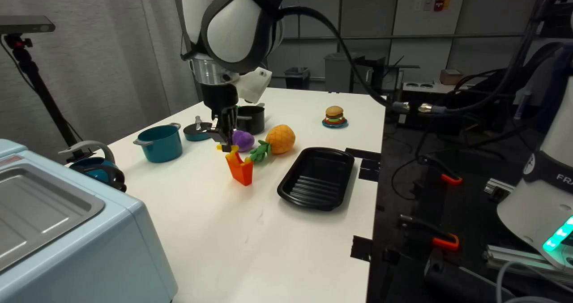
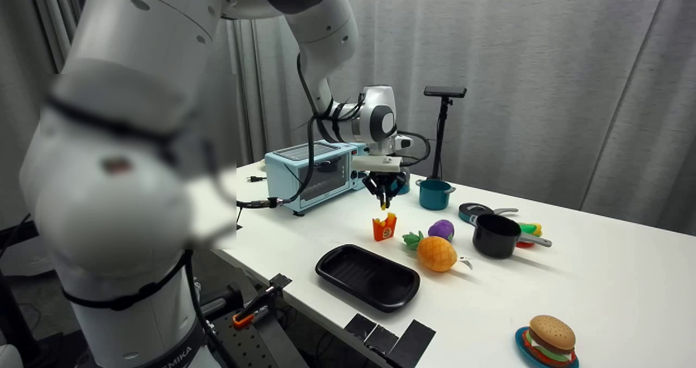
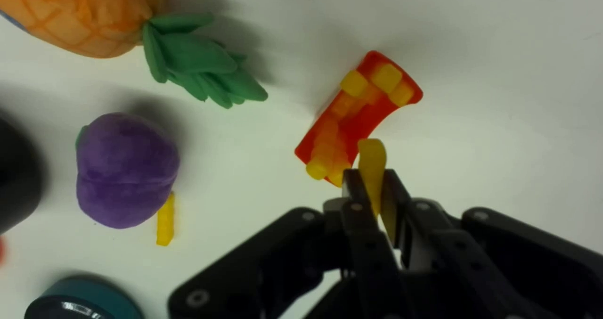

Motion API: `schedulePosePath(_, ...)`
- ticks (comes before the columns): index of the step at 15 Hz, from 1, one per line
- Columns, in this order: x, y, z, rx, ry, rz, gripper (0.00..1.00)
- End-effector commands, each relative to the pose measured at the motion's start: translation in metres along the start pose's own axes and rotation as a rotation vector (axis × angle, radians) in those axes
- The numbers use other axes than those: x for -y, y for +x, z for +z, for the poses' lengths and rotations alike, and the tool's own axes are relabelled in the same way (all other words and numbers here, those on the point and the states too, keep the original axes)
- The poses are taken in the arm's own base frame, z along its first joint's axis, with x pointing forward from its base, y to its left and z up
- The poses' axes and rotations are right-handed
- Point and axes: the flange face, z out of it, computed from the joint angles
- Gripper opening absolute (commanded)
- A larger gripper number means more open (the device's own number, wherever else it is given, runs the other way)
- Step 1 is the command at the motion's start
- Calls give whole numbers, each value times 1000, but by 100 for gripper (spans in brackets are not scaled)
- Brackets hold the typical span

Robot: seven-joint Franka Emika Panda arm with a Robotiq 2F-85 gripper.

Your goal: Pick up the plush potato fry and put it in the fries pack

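The red-orange fries pack [image 1: 241,172] stands upright on the white table, and it also shows in an exterior view [image 2: 384,229] and the wrist view [image 3: 360,123]. Several yellow fries stick out of its top. My gripper [image 3: 370,173] is shut on a yellow plush fry [image 3: 373,156], whose tip pokes out past the fingertips. In both exterior views the gripper [image 1: 227,147] [image 2: 384,200] is above the pack, close to its top and slightly to one side. Another yellow fry [image 3: 165,220] lies on the table beside a purple plush.
The purple plush [image 3: 126,168] and an orange pineapple plush [image 2: 436,254] lie near the pack. A black grill pan [image 2: 367,276], black pot [image 2: 496,237], teal pot [image 2: 434,194] and burger [image 2: 549,340] stand on the table. A light-blue toy oven [image 1: 89,231] is at one end.
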Motion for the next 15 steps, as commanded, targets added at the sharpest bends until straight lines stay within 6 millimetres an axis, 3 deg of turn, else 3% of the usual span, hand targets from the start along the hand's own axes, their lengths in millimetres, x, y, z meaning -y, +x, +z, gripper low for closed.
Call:
schedulePosePath(1,-6,-9,-4,-45,-18,-4,3)
schedulePosePath(15,-14,-34,-3,-142,-29,2,3)
